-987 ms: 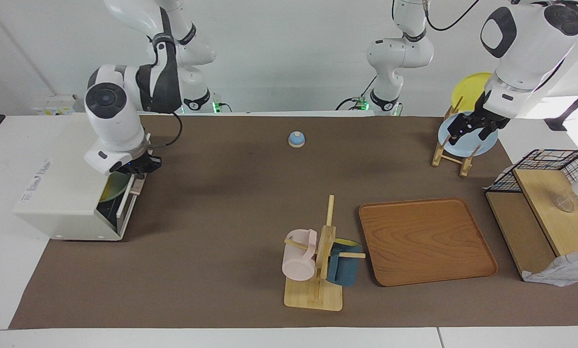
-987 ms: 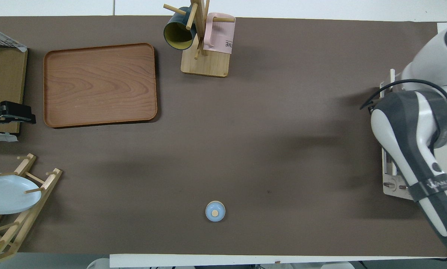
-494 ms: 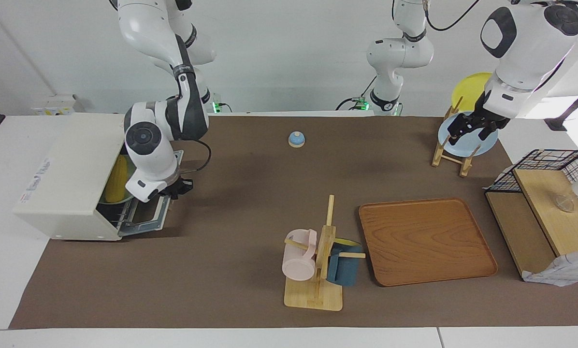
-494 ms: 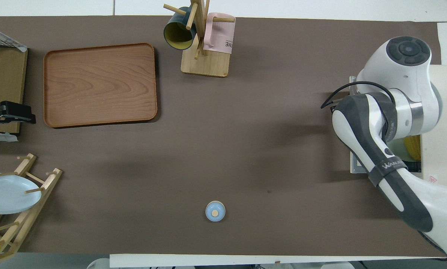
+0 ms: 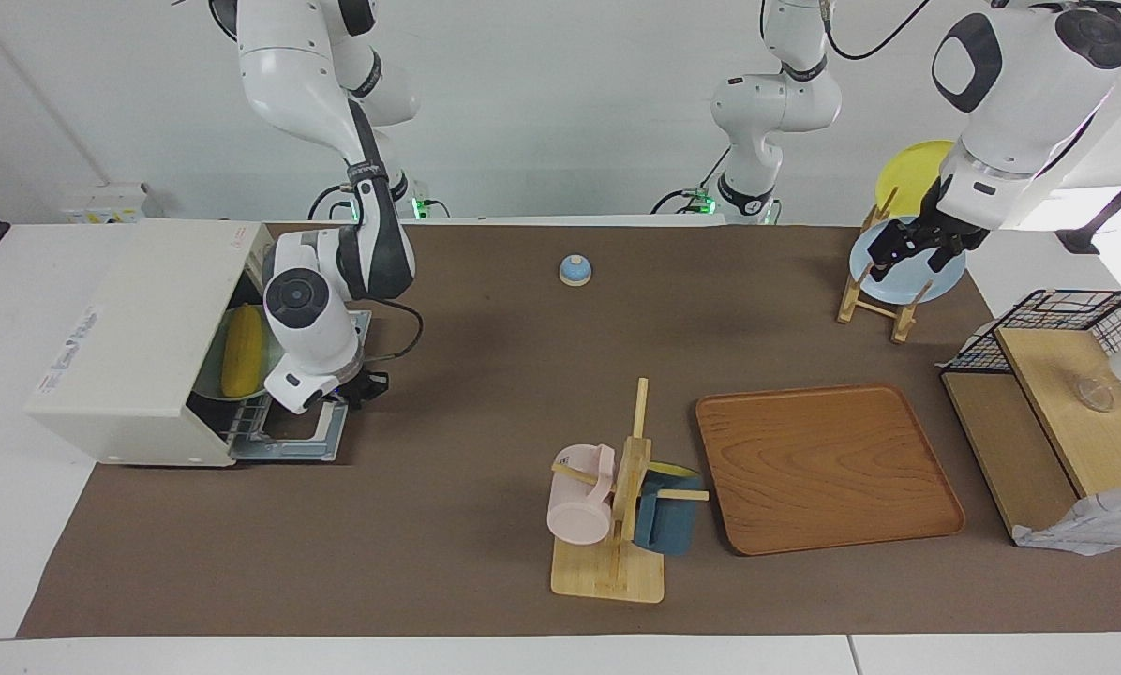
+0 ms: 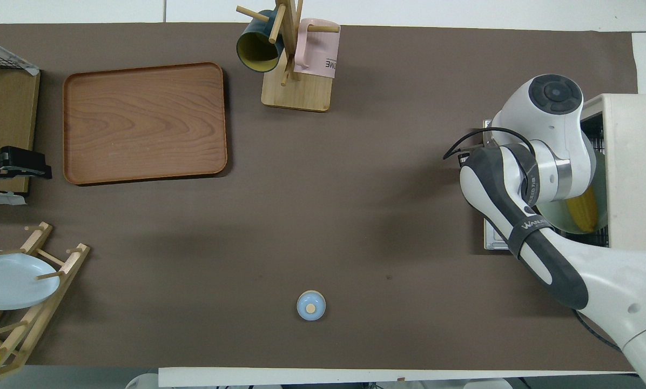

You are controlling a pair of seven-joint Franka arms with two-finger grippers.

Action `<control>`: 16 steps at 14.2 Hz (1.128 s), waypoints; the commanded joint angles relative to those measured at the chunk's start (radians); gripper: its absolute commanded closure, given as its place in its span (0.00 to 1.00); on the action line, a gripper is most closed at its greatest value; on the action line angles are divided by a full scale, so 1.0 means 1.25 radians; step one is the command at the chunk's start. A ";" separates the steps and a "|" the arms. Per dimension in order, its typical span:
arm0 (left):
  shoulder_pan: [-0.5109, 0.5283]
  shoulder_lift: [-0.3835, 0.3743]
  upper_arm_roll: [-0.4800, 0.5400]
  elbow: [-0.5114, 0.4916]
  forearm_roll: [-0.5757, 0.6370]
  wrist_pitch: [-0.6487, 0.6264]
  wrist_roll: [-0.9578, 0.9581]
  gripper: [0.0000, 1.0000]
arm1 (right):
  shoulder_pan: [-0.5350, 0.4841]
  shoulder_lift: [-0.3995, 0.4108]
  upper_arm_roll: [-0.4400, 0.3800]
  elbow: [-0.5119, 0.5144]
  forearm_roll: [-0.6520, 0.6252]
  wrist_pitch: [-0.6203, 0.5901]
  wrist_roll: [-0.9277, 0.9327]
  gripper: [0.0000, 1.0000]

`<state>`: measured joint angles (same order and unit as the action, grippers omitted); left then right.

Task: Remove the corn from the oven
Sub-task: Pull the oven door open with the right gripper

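Note:
The cream-white oven [image 5: 139,337] stands at the right arm's end of the table, also in the overhead view [image 6: 636,167]. Its door [image 5: 312,436] lies open and flat. The yellow corn [image 5: 242,350] lies on a green plate [image 5: 206,382] on the rack inside, also in the overhead view [image 6: 583,208]. My right gripper [image 5: 362,386] is low at the door's outer edge, shut on its handle. The arm hides it in the overhead view. My left gripper [image 5: 912,248] waits open beside the plate rack.
A mug tree [image 5: 617,506] with a pink and a blue mug, and a wooden tray [image 5: 828,467], are farther from the robots. A small blue dome [image 5: 575,270] is nearer the robots. A plate rack [image 5: 884,281] and a black wire basket [image 5: 1067,314] stand at the left arm's end.
My right gripper has swung out and down from the oven's front, bringing the door from nearly shut to fully open. The corn has come into view. The left arm has not moved.

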<state>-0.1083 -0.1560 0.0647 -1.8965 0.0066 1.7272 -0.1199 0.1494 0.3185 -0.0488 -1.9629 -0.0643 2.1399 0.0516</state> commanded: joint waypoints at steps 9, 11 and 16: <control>0.012 0.002 -0.009 0.008 0.008 -0.015 0.008 0.00 | 0.005 -0.120 -0.022 0.068 0.091 -0.187 0.045 0.49; 0.012 0.002 -0.009 0.008 0.008 -0.015 0.008 0.00 | -0.020 -0.132 -0.022 0.054 0.038 -0.213 0.046 0.38; 0.012 0.002 -0.009 0.008 0.008 -0.016 0.008 0.00 | -0.086 -0.159 -0.020 -0.022 0.033 -0.194 0.032 0.37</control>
<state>-0.1083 -0.1560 0.0647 -1.8965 0.0066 1.7272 -0.1199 0.0570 0.1514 -0.0830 -1.9284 -0.0146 1.8679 0.1024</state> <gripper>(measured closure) 0.000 0.361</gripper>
